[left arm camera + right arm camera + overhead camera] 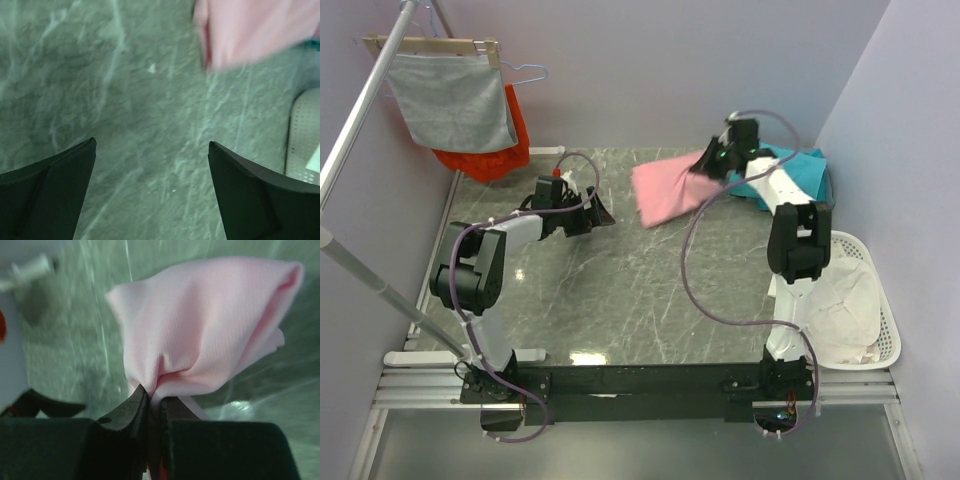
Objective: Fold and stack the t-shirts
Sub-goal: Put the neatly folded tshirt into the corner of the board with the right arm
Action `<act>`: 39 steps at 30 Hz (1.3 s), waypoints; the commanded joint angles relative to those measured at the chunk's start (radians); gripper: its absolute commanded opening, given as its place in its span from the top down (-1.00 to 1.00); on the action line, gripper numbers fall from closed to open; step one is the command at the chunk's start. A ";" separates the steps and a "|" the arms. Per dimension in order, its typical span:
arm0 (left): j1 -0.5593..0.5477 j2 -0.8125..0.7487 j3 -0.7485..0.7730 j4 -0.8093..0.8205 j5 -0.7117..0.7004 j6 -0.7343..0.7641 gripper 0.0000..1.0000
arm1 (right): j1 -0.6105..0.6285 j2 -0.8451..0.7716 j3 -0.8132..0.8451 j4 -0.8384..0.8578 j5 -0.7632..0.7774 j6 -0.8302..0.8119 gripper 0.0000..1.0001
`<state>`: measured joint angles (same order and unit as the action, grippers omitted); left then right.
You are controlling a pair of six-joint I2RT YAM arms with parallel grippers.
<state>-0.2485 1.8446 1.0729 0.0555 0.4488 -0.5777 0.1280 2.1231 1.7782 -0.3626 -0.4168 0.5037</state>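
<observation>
The light pink t-shirt hangs bunched over the back of the marble table, right of centre. My right gripper is shut on its right edge and holds it up; in the right wrist view the pink cloth is pinched between the closed jaws of the right gripper. A teal t-shirt lies crumpled at the back right, under the right arm. My left gripper is open and empty at the back left, low over bare marble. The left wrist view shows its spread fingers and the pink shirt's edge beyond.
A white laundry basket with pale cloth stands at the right edge of the table. A grey cloth and an orange-red garment hang on hangers at the back left. A metal rack pole slants along the left side.
</observation>
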 commanded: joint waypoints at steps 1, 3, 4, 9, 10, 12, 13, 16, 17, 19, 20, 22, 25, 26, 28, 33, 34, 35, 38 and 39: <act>-0.005 -0.090 0.068 -0.022 0.056 0.004 -0.99 | -0.106 -0.025 0.203 -0.074 0.081 -0.050 1.00; -0.005 -0.094 0.061 -0.019 0.063 0.003 -0.99 | -0.126 -0.006 0.294 -0.096 0.128 -0.051 1.00; -0.005 -0.099 0.061 -0.016 0.068 -0.001 -0.99 | -0.186 -0.002 0.318 -0.099 0.148 -0.044 1.00; -0.005 -0.093 0.070 -0.010 0.085 -0.007 -0.99 | -0.283 -0.031 0.307 -0.090 0.262 -0.007 1.00; -0.005 -0.090 0.071 -0.006 0.088 -0.007 -0.99 | -0.301 -0.046 0.281 -0.084 0.310 -0.004 1.00; -0.005 -0.084 0.084 -0.011 0.094 -0.007 -0.99 | -0.314 -0.084 0.163 -0.041 0.357 0.007 1.00; -0.005 -0.073 0.087 -0.011 0.105 -0.008 -0.99 | -0.321 -0.091 0.109 -0.039 0.401 0.015 1.00; -0.005 -0.058 0.090 -0.006 0.126 -0.013 -0.99 | -0.338 -0.118 -0.009 -0.022 0.478 0.039 1.00; -0.005 -0.055 0.090 -0.008 0.129 -0.013 -0.99 | -0.349 -0.123 -0.035 -0.013 0.516 0.048 1.00; -0.006 -0.054 0.082 -0.005 0.136 -0.014 -0.99 | -0.363 -0.149 -0.107 -0.001 0.549 0.074 1.00; -0.006 -0.056 0.078 -0.003 0.136 -0.013 -0.99 | -0.376 -0.156 -0.126 0.019 0.570 0.079 0.92; -0.006 -0.061 0.065 -0.005 0.125 -0.011 -0.99 | -0.376 -0.189 -0.169 0.030 0.613 0.084 0.77; -0.005 -0.071 0.050 0.003 0.114 -0.013 -0.99 | -0.375 -0.253 -0.236 0.063 0.673 0.088 -0.29; -0.006 -0.074 0.039 0.007 0.105 -0.016 -0.99 | -0.375 -0.302 -0.262 0.080 0.691 0.094 -0.66; -0.006 -0.090 0.027 0.021 0.091 -0.017 -0.99 | -0.364 -0.362 -0.360 0.163 0.719 0.082 -0.84; -0.006 -0.139 -0.002 0.009 -0.005 -0.011 -0.99 | -0.315 -0.555 -0.532 0.251 0.777 0.038 -0.99; -0.006 -0.143 -0.002 0.003 -0.019 -0.010 -0.99 | -0.297 -0.578 -0.548 0.255 0.761 0.032 -0.99; -0.006 -0.146 -0.001 -0.005 -0.031 -0.008 -0.99 | -0.286 -0.615 -0.565 0.249 0.754 0.036 -1.00; -0.006 -0.169 -0.008 -0.026 -0.073 -0.005 -0.99 | -0.222 -0.696 -0.657 0.272 0.710 0.004 -1.00; -0.008 -0.194 -0.013 -0.032 -0.085 0.004 -0.99 | -0.200 -0.721 -0.706 0.277 0.713 -0.026 -0.99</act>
<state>-0.2504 1.7432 1.0676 0.0227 0.4374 -0.5911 -0.1490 1.4967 1.1862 -0.1463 0.2955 0.5461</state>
